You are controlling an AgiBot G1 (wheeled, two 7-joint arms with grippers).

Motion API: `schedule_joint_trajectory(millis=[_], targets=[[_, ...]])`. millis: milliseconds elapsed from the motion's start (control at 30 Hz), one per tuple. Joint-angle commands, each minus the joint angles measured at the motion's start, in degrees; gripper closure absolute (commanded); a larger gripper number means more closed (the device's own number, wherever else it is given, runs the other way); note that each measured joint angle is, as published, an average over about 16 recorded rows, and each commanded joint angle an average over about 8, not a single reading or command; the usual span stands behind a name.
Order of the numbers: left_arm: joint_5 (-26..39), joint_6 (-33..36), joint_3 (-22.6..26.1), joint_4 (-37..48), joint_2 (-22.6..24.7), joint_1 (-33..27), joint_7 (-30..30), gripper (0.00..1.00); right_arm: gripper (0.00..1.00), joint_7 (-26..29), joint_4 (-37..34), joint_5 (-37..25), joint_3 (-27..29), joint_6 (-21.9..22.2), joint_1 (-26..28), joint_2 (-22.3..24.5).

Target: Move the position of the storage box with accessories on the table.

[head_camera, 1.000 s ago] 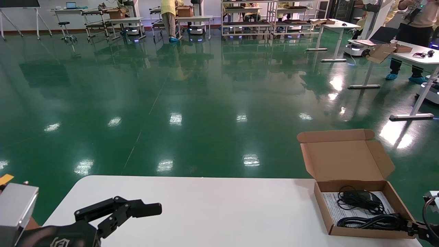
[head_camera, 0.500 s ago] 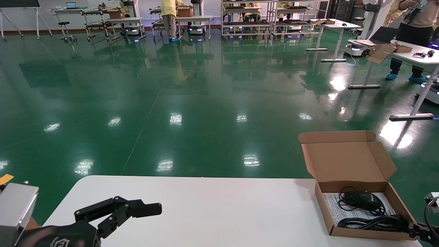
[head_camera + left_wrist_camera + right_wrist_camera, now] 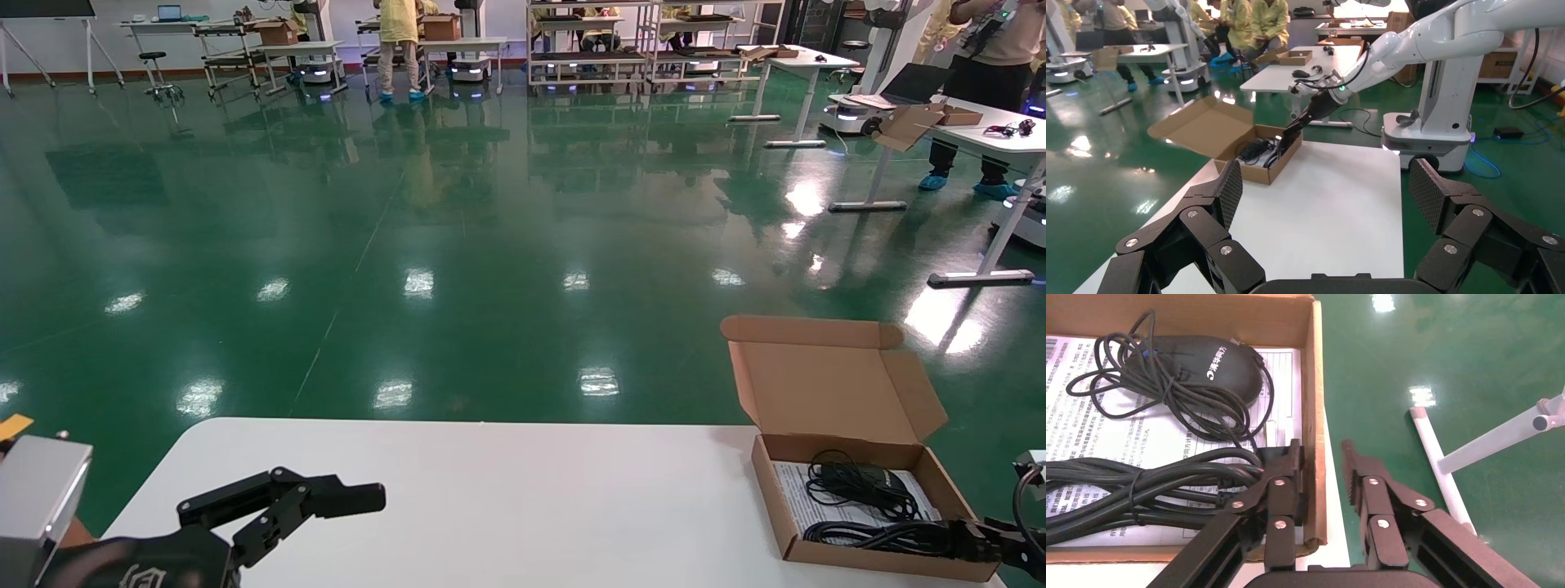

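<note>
The storage box [image 3: 770, 506], shallow brown cardboard with its flap lid [image 3: 825, 392] standing open, sits at the right end of the white table [image 3: 531, 506]. Inside lie a black mouse [image 3: 1211, 364], coiled black cables [image 3: 1138, 484] and a printed paper sheet [image 3: 1095, 435]. My right gripper [image 3: 1321, 454] straddles the box's right wall [image 3: 1310, 367] near its front corner. One finger presses the wall from inside and the other stands apart outside it, so the gripper is open. My left gripper [image 3: 1327, 196] hovers open and empty over the table's near left corner.
The box's right wall lies close to the table's right edge, with green floor beyond. Other white desks [image 3: 993, 131], shelving racks [image 3: 588, 41] and people stand far off across the floor. White tabletop stretches between the two grippers.
The box and its lid have shifted slightly to the right and turned a little, with the right gripper moving along at its corner. The left arm has not moved.
</note>
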Motion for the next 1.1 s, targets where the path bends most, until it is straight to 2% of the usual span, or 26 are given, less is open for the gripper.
schedule_joint_trajectory(millis=[33,667,1100], targets=[[0.00,0.00,0.00,0.00,0.00,0.00,0.00,0.00,0.00,-0.07,0.02,0.05,0.03,0.07,0.14,0.02],[0.00,-0.01,-0.01,0.01,-0.01,0.01,0.00,0.00,0.00,0.78,0.94,2.77,1.96,0.98,5.44,0.10],[-0.01,-0.01,-0.01,0.02,-0.01,0.01,0.00,0.00,0.00,0.75,1.01,2.75,1.98,0.91,5.27,0.16]])
